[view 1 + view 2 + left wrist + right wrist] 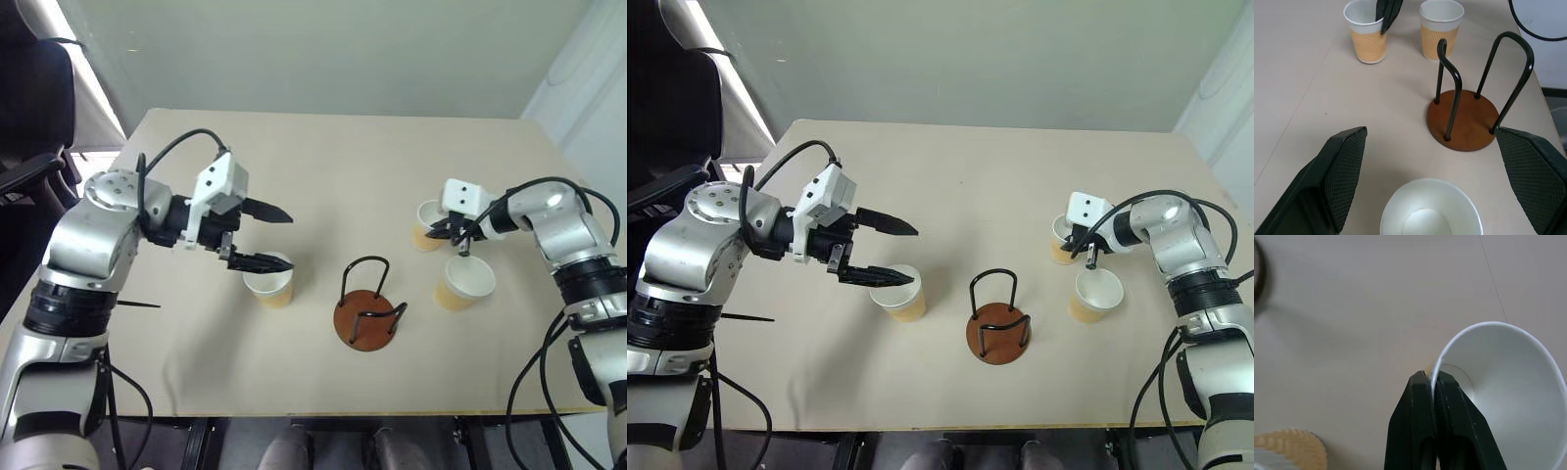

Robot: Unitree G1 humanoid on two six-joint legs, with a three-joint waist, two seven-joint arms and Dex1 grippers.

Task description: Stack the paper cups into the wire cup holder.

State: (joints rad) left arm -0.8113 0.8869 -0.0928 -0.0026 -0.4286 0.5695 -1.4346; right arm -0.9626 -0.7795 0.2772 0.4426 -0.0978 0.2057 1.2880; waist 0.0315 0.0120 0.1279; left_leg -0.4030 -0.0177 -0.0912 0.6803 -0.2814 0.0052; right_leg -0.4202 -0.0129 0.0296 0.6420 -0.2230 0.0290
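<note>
The wire cup holder stands empty near the middle of the table: reddish disc base, black wire loops upright, no cup inside. So none of the stacking is done; all three paper cups are outside it.

Cup positions, working outward. One cup sits upright just to the holder's left. Two sit to its right: a nearer cup and a farther cup, close to each other and both upright on the table.

Your right gripper is pinched onto the rim of the farther right-hand cup. In the right wrist view one finger lies outside the wall and the other inside, closed tight on the rolled rim. The cup's base appears to be on the table, not lifted, though this is hard to confirm.

Your left gripper hangs over the left-hand cup with its jaws spread wide and nothing between them. In the left wrist view the cup's mouth lies between the two fingers, untouched.

Judgement: you are at the first pick. Remaining: lift the gripped cup, carry it to the holder, lower it between the loops, then nest the other two cups into it.
</note>
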